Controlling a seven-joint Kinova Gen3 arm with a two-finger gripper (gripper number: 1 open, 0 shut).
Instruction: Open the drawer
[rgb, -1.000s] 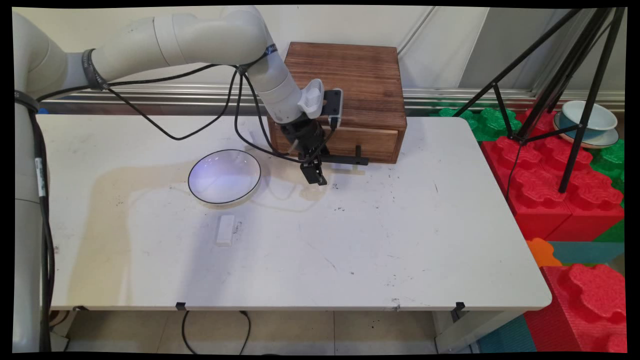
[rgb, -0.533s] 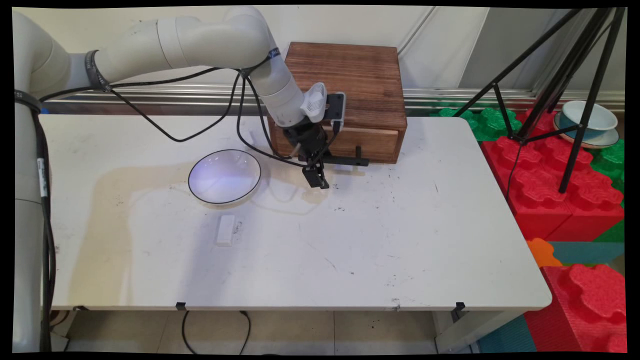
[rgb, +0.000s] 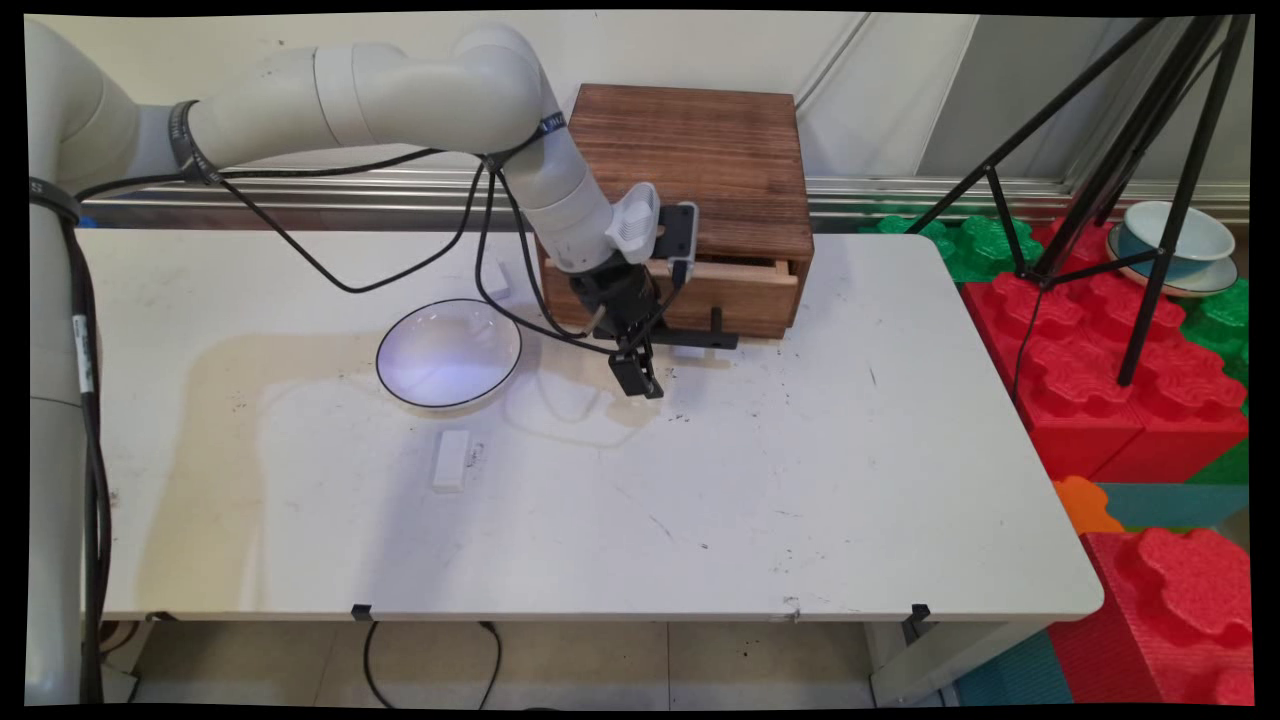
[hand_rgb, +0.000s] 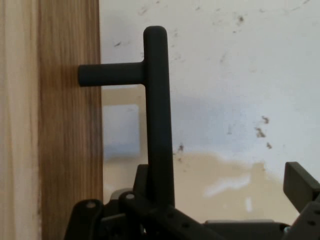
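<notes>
A brown wooden box (rgb: 700, 170) stands at the table's back, its drawer (rgb: 745, 285) pulled out a little. From the drawer front (hand_rgb: 70, 125) a black T-shaped handle (rgb: 700, 338) (hand_rgb: 157, 115) sticks out. My gripper (rgb: 638, 378) (hand_rgb: 220, 192) is at the handle's left end, pointing down at the table. It is open. One finger (hand_rgb: 141, 175) sits just behind the bar, on the drawer side. The other finger (hand_rgb: 300, 185) stands well apart from the bar. Nothing is clamped between them.
A white plate with a dark rim (rgb: 449, 353) lies left of the gripper, and a small white block (rgb: 451, 460) lies nearer the front. Right of the table are a black tripod (rgb: 1150, 200), red foam blocks (rgb: 1120, 380) and a bowl on a saucer (rgb: 1175, 245).
The gripper has moved towards the table's near side, taking the handle along. The drawer, shut a second ago, now shows a gap at its top.
</notes>
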